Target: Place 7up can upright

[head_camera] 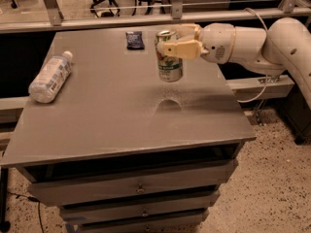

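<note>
The 7up can (169, 62) is upright, white and green with a silver top, held in the air above the grey table top (121, 110); its shadow lies below it on the table. My gripper (176, 41) reaches in from the right with its cream fingers (180, 49) shut on the can's upper part. The white arm (252, 45) stretches off to the right.
A clear plastic bottle (49, 77) with a white cap lies on its side at the table's left. A small dark blue packet (134, 39) lies near the back edge. Drawers sit under the table. Metal rails and office chairs stand behind.
</note>
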You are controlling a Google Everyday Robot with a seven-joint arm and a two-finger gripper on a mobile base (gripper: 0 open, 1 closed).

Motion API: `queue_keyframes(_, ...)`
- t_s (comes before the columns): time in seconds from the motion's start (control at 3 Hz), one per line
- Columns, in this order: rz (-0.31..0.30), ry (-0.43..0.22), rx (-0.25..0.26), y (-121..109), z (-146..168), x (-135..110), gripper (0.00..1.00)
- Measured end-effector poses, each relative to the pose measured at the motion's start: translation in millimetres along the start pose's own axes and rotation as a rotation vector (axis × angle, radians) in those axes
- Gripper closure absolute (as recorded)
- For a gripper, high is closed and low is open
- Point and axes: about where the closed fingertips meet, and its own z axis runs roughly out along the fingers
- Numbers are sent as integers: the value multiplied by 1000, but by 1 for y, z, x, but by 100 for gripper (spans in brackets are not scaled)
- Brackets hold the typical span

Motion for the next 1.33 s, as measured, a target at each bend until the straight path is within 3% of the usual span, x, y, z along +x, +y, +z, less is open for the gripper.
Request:
queue_keyframes(0.33, -61, -77, -68, 17, -5, -2, 100)
queue_keyframes(0.67, -110, -106, -115, 36, -10, 4, 100)
queue_keyframes(1.33, -131, -142, -170, 55, -14, 24, 100)
